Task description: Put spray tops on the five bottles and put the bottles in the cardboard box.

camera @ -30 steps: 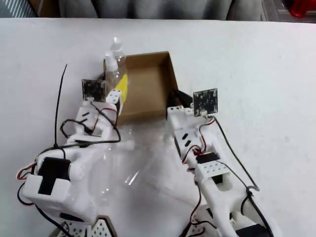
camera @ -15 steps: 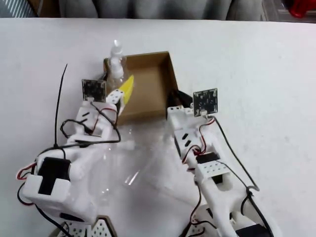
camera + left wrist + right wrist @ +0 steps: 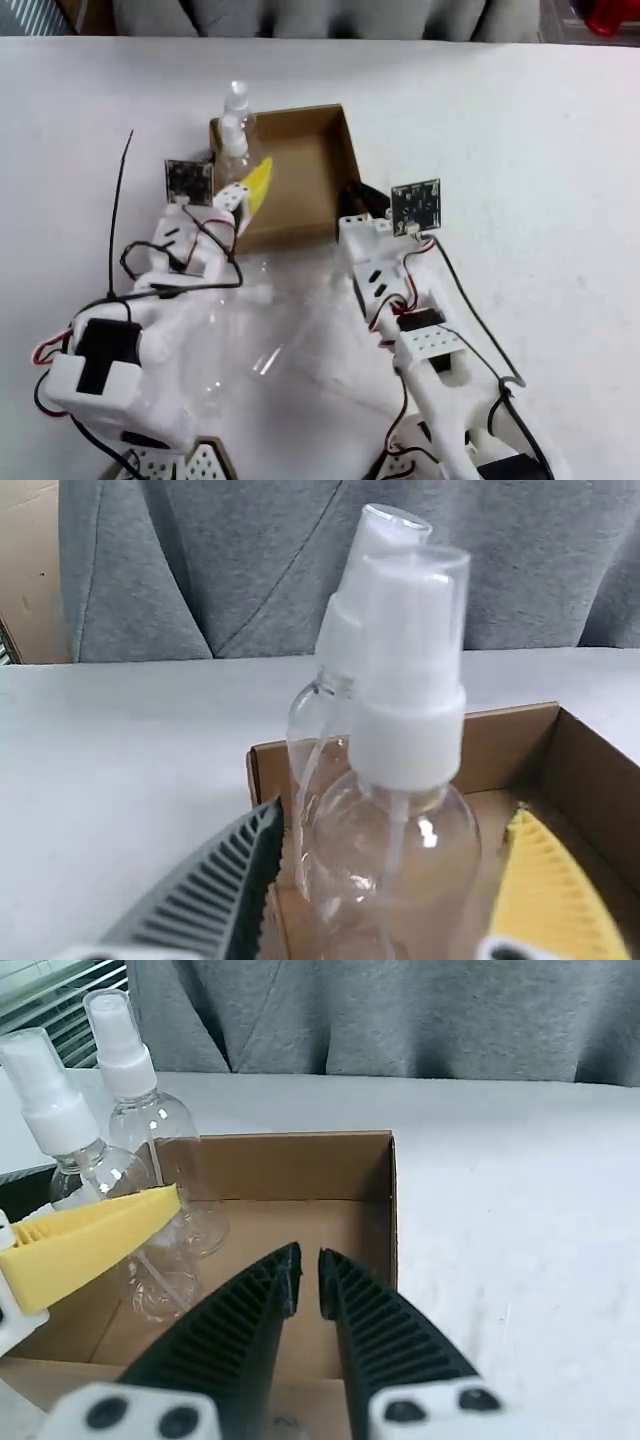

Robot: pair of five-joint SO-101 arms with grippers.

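At left, the left gripper (image 3: 396,815) stands wide, grey and yellow jaws flanking the nearer bottle (image 3: 400,870) — upright beside a second bottle (image 3: 322,715) in the far left corner of the cardboard box (image 3: 300,180). At right, the right gripper (image 3: 308,1272) is pinched nearly closed, empty, at the box's near wall.

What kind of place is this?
Probably a small robot lab or workshop: two little robot arms with bare wires on a white table, with spray bottles in a cardboard box.
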